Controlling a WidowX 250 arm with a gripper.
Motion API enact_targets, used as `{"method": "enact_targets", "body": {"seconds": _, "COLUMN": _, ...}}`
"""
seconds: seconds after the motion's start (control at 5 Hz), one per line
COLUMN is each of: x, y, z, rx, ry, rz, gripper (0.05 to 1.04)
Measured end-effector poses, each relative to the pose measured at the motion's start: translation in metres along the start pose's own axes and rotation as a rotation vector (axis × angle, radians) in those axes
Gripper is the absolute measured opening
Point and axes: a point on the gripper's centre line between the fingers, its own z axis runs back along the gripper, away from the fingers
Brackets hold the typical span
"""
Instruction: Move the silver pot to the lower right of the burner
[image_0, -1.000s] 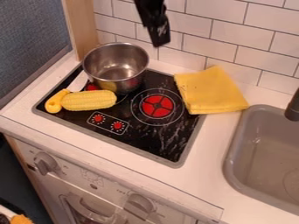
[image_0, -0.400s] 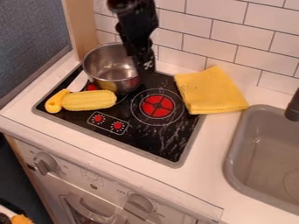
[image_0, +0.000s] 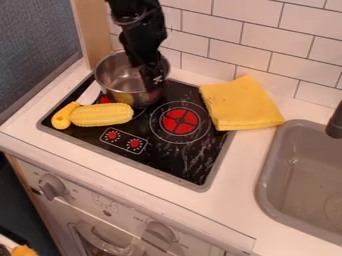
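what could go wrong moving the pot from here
The gripper is at the right side of the pot, so an off-centre hold might tip it. The corn lies close by the pot's lower side and could get knocked. Swinging too far right may drag the yellow cloth, which overlaps the stovetop's edge.

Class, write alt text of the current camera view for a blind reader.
A robot's black end effector hangs at the right side of a silver pot at the back left of a black toy stovetop. Toy corn and a yellow-handled utensil lie near the pot; a yellow cloth and grey sink are to the right.
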Motion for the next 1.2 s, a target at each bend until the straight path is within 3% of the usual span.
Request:
{"method": "enact_targets", "body": {"seconds": 0.2, "x": -0.008, "y": 0.003, "z": -0.019, "rx": -0.004, "ry": 0.017, "rz": 0.026, "gripper": 1.001}}
{"method": "enact_targets", "body": {"seconds": 0.4, "x": -0.019, "y": -0.007, "z": -0.040, "rx": -0.055, "ry": 0.066, "rz": 0.022, "gripper": 1.001}}
{"method": "enact_targets", "body": {"seconds": 0.6, "x": -0.023, "y": -0.007, "z": -0.045, "rx": -0.067, "ry": 0.073, "rz": 0.042, "gripper": 0.938}}
{"method": "enact_targets", "body": {"seconds": 0.8, "x": -0.030, "y": -0.004, "z": -0.048, "rx": -0.037, "ry": 0.108, "rz": 0.017, "gripper": 0.663}}
{"method": "enact_targets", "body": {"seconds": 1.0, "x": -0.030, "y": -0.004, "z": -0.048, "rx": -0.035, "ry": 0.108, "rz": 0.025, "gripper": 0.356}}
{"method": "enact_targets", "body": {"seconds": 1.2, "x": -0.030, "y": -0.007, "z": -0.049, "rx": -0.043, "ry": 0.103, "rz": 0.043, "gripper": 0.156}}
